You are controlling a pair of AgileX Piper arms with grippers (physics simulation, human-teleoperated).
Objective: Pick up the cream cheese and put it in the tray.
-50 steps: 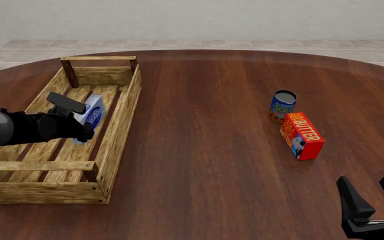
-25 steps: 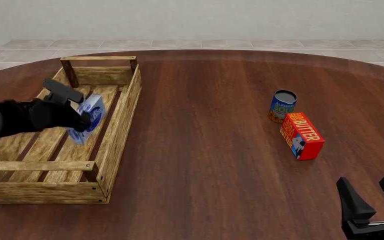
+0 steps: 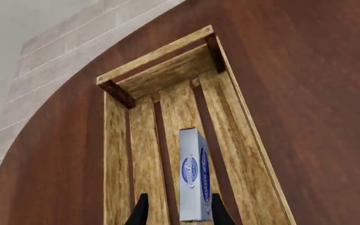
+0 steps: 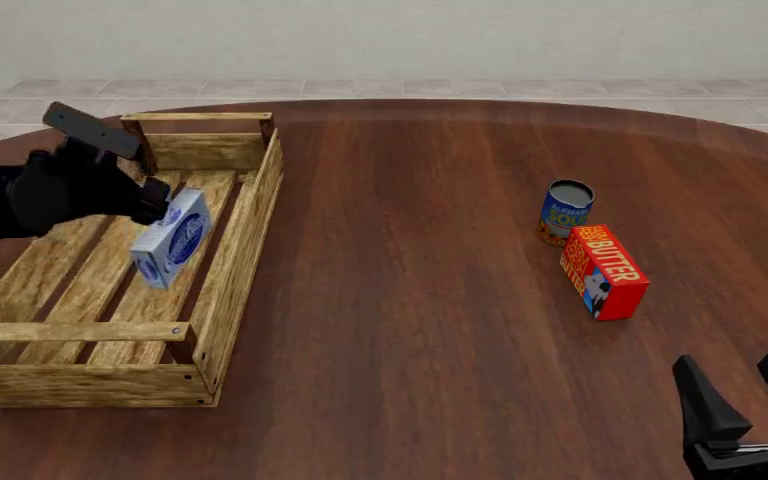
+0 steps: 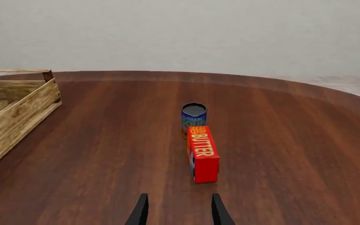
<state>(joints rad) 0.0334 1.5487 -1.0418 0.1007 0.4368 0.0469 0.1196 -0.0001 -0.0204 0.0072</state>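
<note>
Sim render, generic bare room, no specific place type identifiable. Round dark-wood counter [image 4: 424, 300], flat off-white wall [image 4: 491, 40], pale tiled floor [image 4: 357, 88] behind. Groceries as props: butter box [image 4: 603, 271], can [image 4: 566, 211], slatted crate [image 4: 244, 245]. Uniform textures, flat lighting.

Front view: fixed camera above and behind the arms, looking forward and down over the whole bench [image 4: 411, 300], with the tray [image 4: 231, 262] at left and the butter box [image 4: 603, 271] at right. Left wrist view: close, looking along the jaws steeply down into the tray [image 3: 245, 140]. Right wrist view: low, farther back, facing across the bench [image 5: 105, 140] toward the butter box [image 5: 203, 152]; the tray's corner [image 5: 17, 117] appears at its edge, so the tray is common to all three views.
</note>
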